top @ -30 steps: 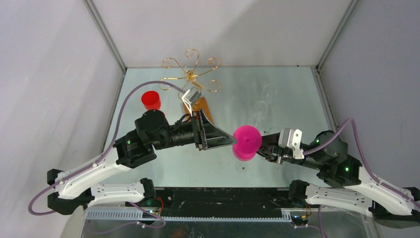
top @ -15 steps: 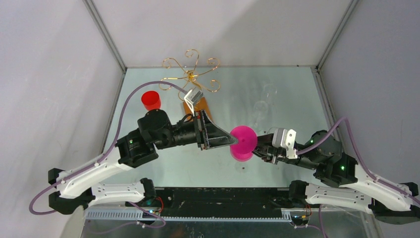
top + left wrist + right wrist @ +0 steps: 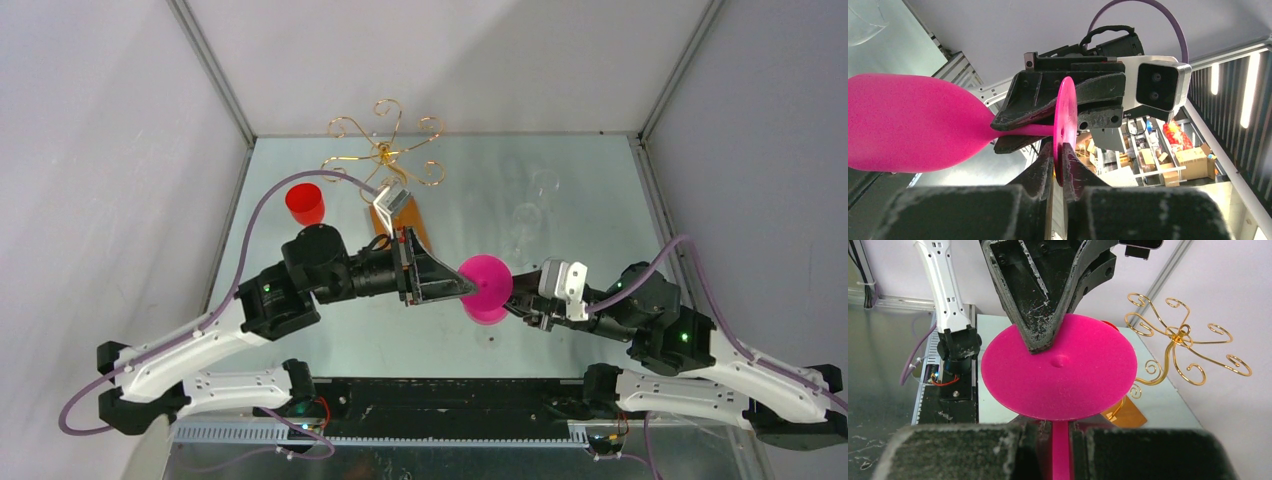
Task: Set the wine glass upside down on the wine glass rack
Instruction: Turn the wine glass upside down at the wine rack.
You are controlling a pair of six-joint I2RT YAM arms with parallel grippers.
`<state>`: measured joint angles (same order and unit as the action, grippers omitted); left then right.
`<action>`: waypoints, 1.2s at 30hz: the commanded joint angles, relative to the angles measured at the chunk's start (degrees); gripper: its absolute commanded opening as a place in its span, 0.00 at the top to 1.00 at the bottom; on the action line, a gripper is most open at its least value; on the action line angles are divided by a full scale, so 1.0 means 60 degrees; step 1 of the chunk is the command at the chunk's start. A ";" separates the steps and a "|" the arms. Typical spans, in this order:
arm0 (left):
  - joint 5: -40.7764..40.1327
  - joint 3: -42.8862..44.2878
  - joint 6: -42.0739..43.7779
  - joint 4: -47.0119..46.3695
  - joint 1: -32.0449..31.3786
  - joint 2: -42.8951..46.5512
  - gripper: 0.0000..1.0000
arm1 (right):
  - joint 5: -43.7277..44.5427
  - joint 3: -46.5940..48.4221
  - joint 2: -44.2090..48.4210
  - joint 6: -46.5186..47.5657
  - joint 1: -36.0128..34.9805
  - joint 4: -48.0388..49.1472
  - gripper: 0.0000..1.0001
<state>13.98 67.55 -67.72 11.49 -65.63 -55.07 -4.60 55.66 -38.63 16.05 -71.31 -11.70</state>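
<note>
The pink wine glass (image 3: 487, 285) was up in the air over the table (image 3: 580, 200), apart from the gold rack (image 3: 385, 150). The right hand (image 3: 518, 303) held its stem tight. The left hand (image 3: 468, 287) pinched its round foot.

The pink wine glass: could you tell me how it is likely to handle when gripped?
The pink wine glass looks matte and opaque, so probably light plastic, not slippery. Its thin foot, pinched near the middle by the left gripper, may flex or pivot. The slim stem could twist in the right gripper.
</note>
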 commanded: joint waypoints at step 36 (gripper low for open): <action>-0.0620 -0.0508 0.0522 0.0156 0.0702 0.1038 1.00 | 0.1231 0.0040 0.0257 -0.0351 -0.0419 -0.0174 0.00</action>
<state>11.94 65.08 -66.87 11.77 -62.50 -50.59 0.12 55.57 -37.78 14.98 -73.38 -12.25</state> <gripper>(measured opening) 0.012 0.993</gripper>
